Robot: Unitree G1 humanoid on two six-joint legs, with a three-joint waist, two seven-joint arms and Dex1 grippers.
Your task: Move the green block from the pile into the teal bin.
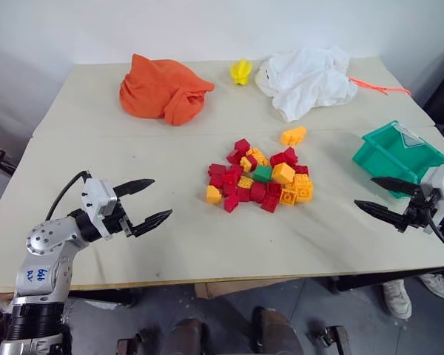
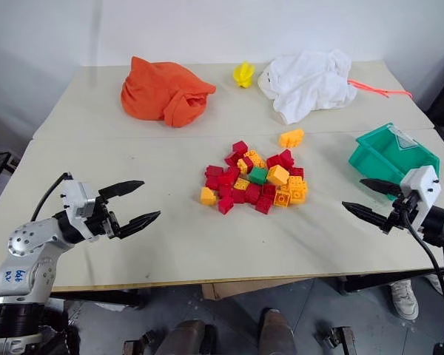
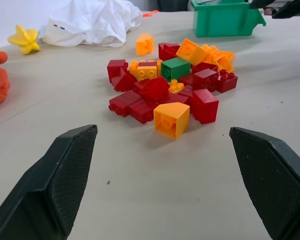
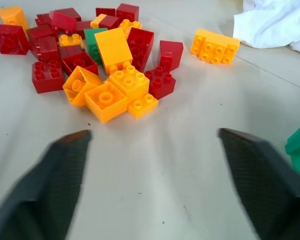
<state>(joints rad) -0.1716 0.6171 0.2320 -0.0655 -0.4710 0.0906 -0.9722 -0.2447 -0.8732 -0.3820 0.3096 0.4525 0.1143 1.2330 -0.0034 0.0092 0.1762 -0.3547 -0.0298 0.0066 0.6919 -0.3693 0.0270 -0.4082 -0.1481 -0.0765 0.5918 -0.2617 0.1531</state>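
The right gripper [image 1: 379,195] stands spread wide with nothing between its black fingers, hovering above the table [image 1: 177,244] just near of the teal bin [image 1: 397,154]. The left gripper [image 1: 151,201] is likewise splayed and empty, low over the near-left part of the table and aimed toward the pile [image 1: 260,177], well apart from it.

The green block [image 1: 263,174] sits near the middle of the pile, hemmed in by red and yellow bricks. An orange brick [image 1: 283,173] touches its right side, and red ones crowd its near and left sides. Its smooth, upturned side stands clear of them.

The block looks like light, rigid plastic, so it should neither deform nor break. Its smooth walls could slip or twist under a shallow pinch. The best hold is probably across two opposite flat walls, taken from above, though neighbouring bricks leave little room for a finger and may be nudged or lifted along with it.

Beyond the pile, at the far side, lie an orange cloth [image 1: 163,90], a white cloth [image 1: 305,80] and a small yellow toy [image 1: 240,71].
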